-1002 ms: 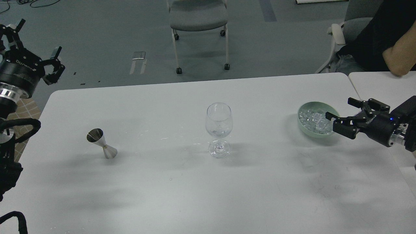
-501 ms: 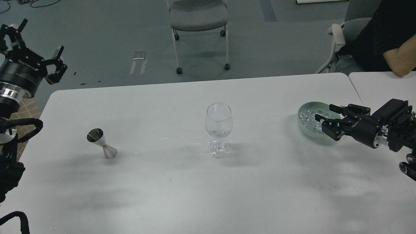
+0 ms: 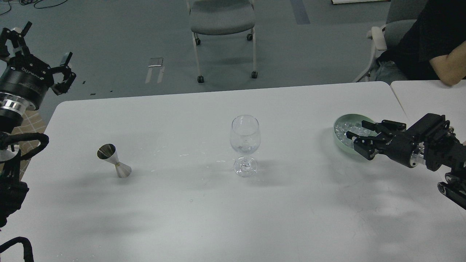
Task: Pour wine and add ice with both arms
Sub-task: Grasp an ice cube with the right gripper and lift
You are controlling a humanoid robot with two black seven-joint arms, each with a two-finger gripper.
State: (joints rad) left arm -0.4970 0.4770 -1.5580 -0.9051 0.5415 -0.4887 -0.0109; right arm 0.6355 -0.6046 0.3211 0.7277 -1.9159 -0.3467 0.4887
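A clear wine glass (image 3: 245, 143) stands upright at the table's middle. A steel jigger (image 3: 114, 160) stands upright at the left. A pale green bowl (image 3: 339, 140) at the right holds several clear ice cubes (image 3: 343, 128). My right gripper (image 3: 358, 135) is open, its fingers spread over the bowl's near right side, right above the ice. My left gripper (image 3: 40, 54) is open and empty, raised off the table's far left corner.
A grey wheeled chair (image 3: 222, 22) stands beyond the table. A seated person in black (image 3: 426, 40) rests an arm on a second white table (image 3: 429, 96) at the right. The white table (image 3: 204, 211) carries everything.
My right gripper has moved left and lower, over the bowl of ice, with its arm dropping toward the table. My left gripper has barely shifted.
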